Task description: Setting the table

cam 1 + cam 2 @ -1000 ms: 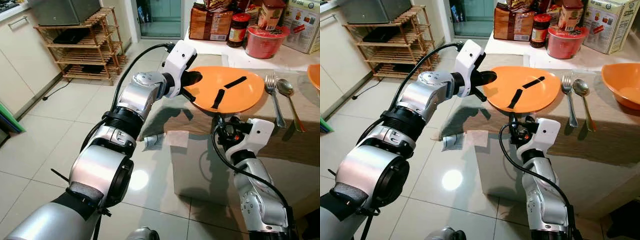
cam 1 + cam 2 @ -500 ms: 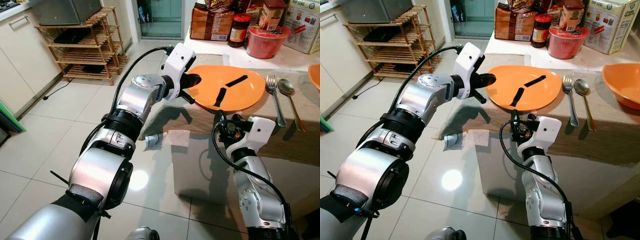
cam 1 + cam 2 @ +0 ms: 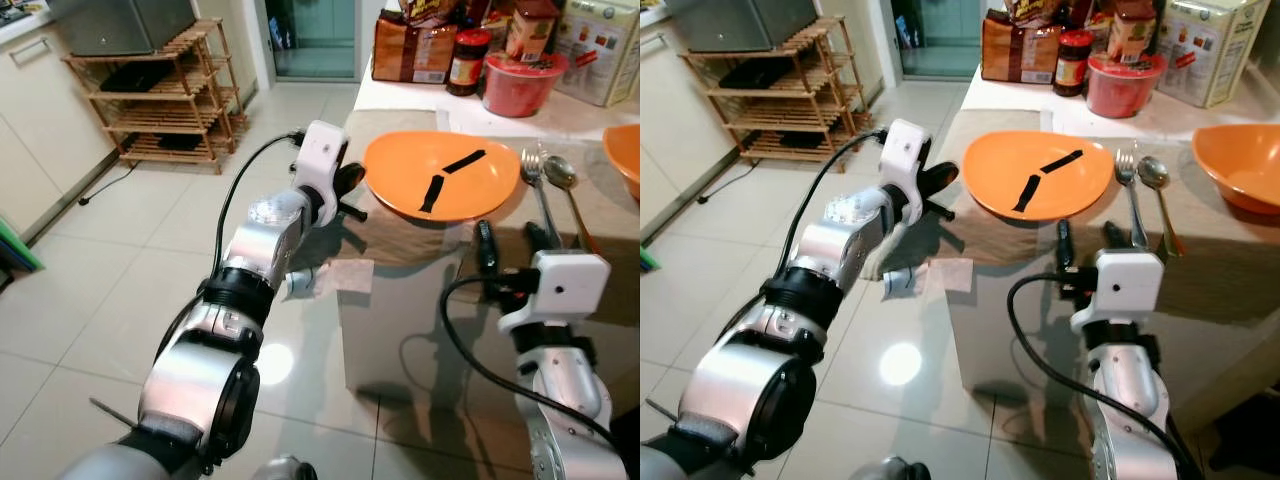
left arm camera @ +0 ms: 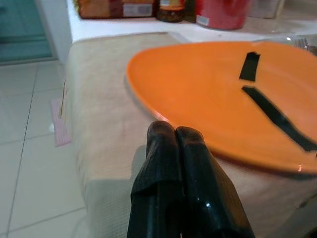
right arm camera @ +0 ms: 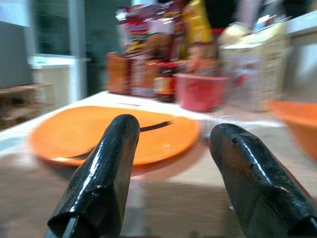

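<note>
An orange plate (image 3: 442, 176) with two black tape strips lies flat on the beige-clothed table (image 3: 400, 240), near its left front corner. My left gripper (image 3: 350, 181) is shut on nothing and hovers just off the plate's left rim, its fingers (image 4: 174, 148) pressed together short of the plate (image 4: 223, 94). A fork (image 3: 535, 190) and a spoon (image 3: 562, 180) lie to the right of the plate. My right gripper (image 3: 508, 240) is open at the table's front edge, pointing over it toward the plate (image 5: 119, 131).
An orange bowl (image 3: 1240, 170) sits at the table's right. A red tub (image 3: 520, 82), jars and boxes crowd the back of the table. A wooden rack (image 3: 150, 100) stands far left on the tiled floor. A crumpled wrapper (image 3: 305, 283) lies beside the table.
My left gripper has let go of the plate's rim and drawn back to the left, fingers shut. The plate now rests flat. My right arm rose toward the front edge.
</note>
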### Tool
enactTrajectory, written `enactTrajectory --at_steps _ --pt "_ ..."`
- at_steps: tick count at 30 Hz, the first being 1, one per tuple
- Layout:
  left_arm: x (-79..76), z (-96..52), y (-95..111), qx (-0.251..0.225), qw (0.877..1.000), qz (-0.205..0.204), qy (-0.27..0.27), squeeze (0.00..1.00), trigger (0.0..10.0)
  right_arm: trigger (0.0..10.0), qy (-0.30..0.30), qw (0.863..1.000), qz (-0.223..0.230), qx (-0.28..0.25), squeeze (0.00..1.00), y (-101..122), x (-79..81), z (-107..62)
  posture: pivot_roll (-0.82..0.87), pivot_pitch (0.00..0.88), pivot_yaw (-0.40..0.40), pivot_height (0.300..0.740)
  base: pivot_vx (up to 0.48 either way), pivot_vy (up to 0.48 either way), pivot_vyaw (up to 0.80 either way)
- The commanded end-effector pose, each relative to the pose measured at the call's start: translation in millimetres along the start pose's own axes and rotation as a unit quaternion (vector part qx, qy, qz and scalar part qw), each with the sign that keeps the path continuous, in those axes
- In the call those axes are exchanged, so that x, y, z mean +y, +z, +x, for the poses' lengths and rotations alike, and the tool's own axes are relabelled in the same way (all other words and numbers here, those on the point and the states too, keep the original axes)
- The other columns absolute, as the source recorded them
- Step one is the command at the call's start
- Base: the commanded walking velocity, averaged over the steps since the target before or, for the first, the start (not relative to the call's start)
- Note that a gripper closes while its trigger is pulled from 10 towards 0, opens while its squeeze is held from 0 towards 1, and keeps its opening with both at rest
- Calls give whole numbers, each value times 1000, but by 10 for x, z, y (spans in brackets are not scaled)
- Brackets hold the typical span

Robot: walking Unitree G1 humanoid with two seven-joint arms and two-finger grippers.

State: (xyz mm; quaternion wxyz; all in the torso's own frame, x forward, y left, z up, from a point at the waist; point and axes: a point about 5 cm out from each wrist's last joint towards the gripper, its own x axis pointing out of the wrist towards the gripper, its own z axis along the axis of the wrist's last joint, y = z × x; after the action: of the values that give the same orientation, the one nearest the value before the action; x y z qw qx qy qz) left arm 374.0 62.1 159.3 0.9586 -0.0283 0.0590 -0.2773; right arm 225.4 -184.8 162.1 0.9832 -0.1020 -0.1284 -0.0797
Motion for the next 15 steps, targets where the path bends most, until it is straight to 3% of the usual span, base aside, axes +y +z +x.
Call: enactTrajectory --at_steps 1,4,5,11,12,15 --pt "65 -73 7 -27 999 -19 25 0 10000 10000 -33 999 -20 -23 0 90 -57 21 -66 0 130 735 0 0 0" --pt "223 -301 -128 -55 991 -61 105 0 10000 10000 -51 998 -18 -11 0 57 -135 29 -64 0 130 735 0 0 0" --pt "296 -443 -211 -59 984 -86 144 0 10000 10000 -66 998 -8 9 0 -10 -196 4 -62 0 130 735 0 0 0" --pt "182 -546 -318 -43 986 -105 124 0 10000 10000 -78 997 -6 29 0 -103 -205 -60 -59 0 127 735 0 0 0" --pt "182 -546 -318 -43 986 -105 124 0 10000 10000 -78 997 -6 29 0 -103 -205 -60 -59 0 127 735 0 0 0" --pt "135 -582 -122 -137 979 -34 145 0 10000 10000 -49 995 -75 -33 0 -14 -163 -74 -72 0 118 735 0 0 0"
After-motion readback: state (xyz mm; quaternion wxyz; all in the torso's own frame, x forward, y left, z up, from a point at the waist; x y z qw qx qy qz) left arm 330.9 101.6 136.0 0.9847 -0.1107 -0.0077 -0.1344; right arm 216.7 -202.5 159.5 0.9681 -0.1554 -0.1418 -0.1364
